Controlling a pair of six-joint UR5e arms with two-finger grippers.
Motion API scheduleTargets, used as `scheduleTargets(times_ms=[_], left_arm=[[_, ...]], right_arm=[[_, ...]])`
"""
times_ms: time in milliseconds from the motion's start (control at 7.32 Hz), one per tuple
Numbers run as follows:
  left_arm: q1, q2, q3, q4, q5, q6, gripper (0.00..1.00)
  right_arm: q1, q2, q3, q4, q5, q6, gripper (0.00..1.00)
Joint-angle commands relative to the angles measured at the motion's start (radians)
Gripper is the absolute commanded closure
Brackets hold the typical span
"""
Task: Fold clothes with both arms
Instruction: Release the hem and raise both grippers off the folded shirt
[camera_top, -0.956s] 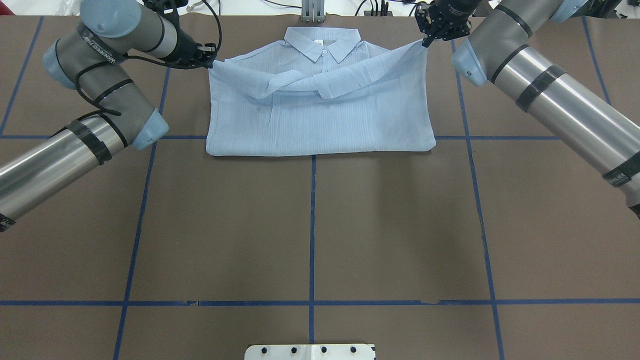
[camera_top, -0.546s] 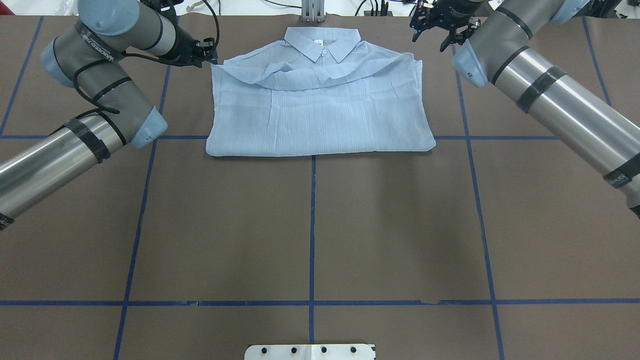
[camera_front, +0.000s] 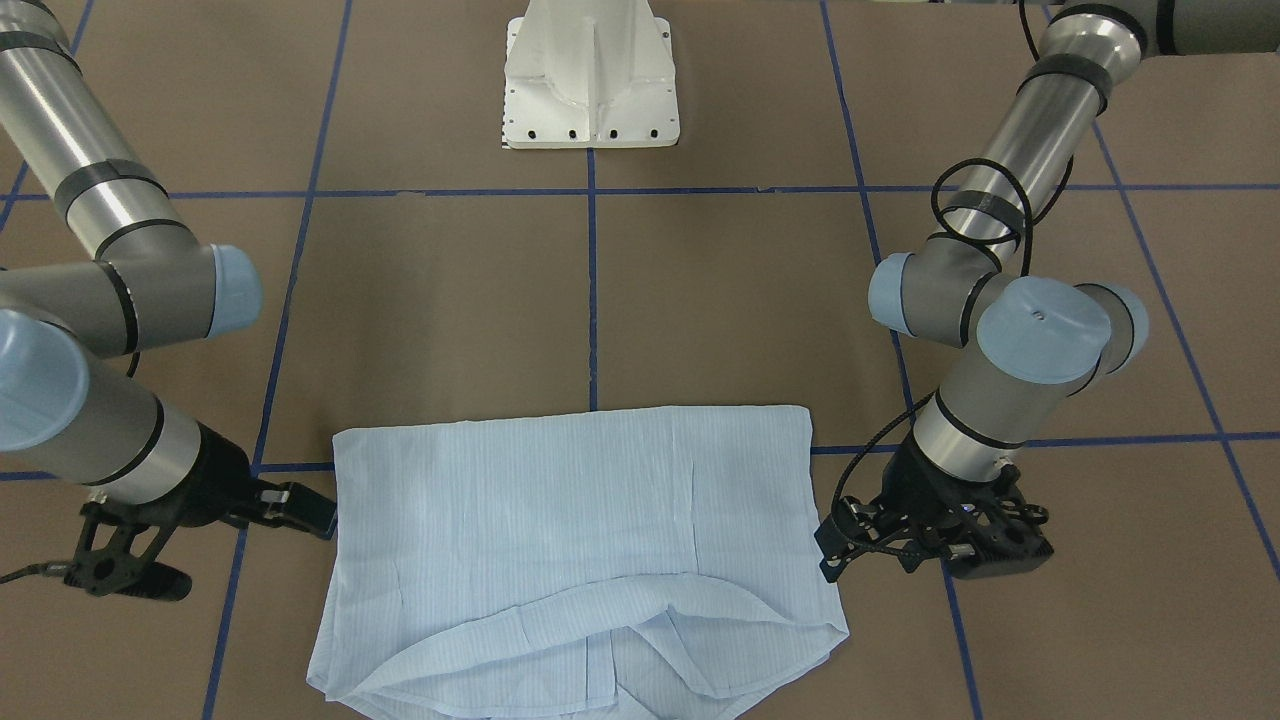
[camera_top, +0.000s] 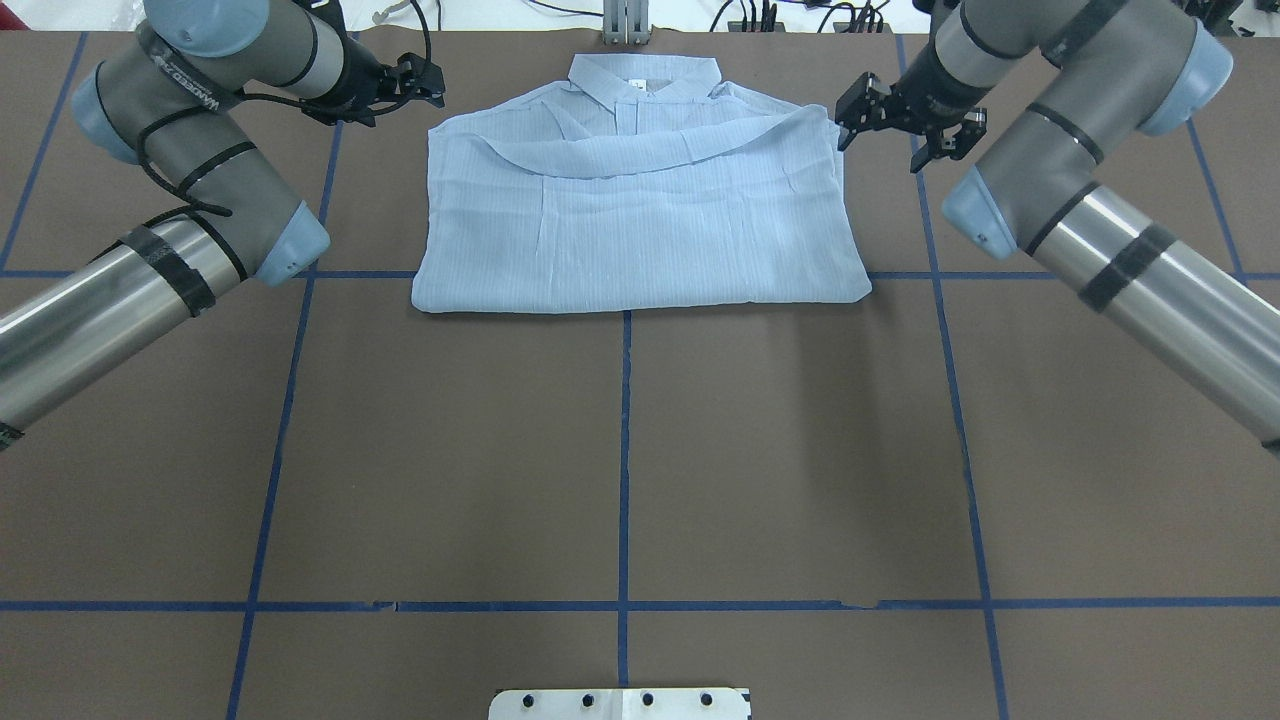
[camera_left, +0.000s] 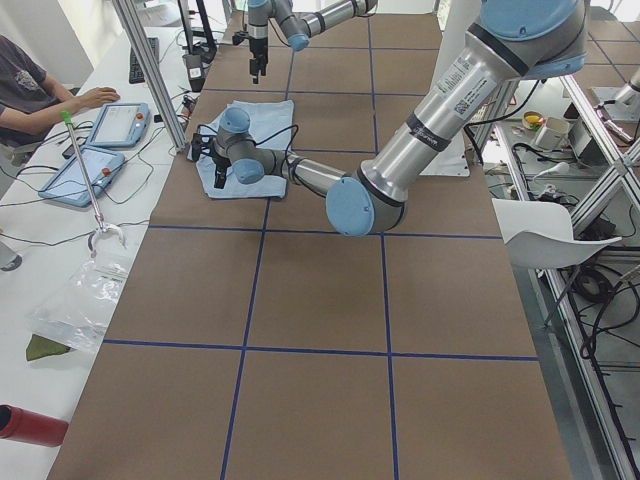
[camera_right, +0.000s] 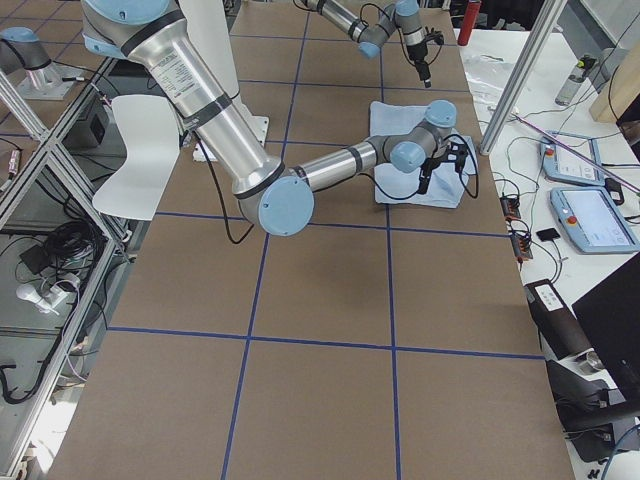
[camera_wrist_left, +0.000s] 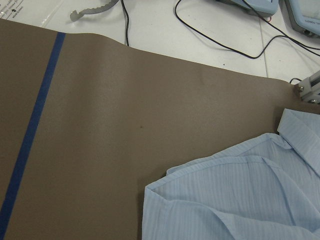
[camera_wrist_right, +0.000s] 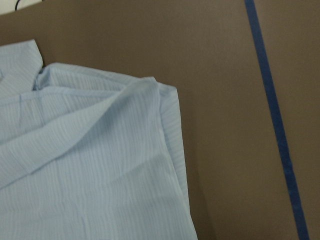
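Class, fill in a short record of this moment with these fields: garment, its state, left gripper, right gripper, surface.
garment: pale blue shirt
state: folded into a rectangle, collar at the far edge, a loose fold draped across just below it
left gripper: open, beside the shirt's far left corner, holding nothing
right gripper: open, beside the shirt's far right corner, holding nothing
surface: brown table marked with blue tape lines
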Motion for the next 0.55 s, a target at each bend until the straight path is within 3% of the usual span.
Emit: scheduleTargets(times_ms=[0,410], left_arm=[[0.001,-0.006,-0.007,0.0,-0.001,-0.034,0.0],[0.001,-0.003,-0.017,0.0,-0.002,-0.039,0.0]], right_arm=[[-0.07,-0.091,0.09,-0.004,-0.006,0.006,0.0],[-0.12,-0.082,0.051,-0.004,-0.032,-0.01,0.02]])
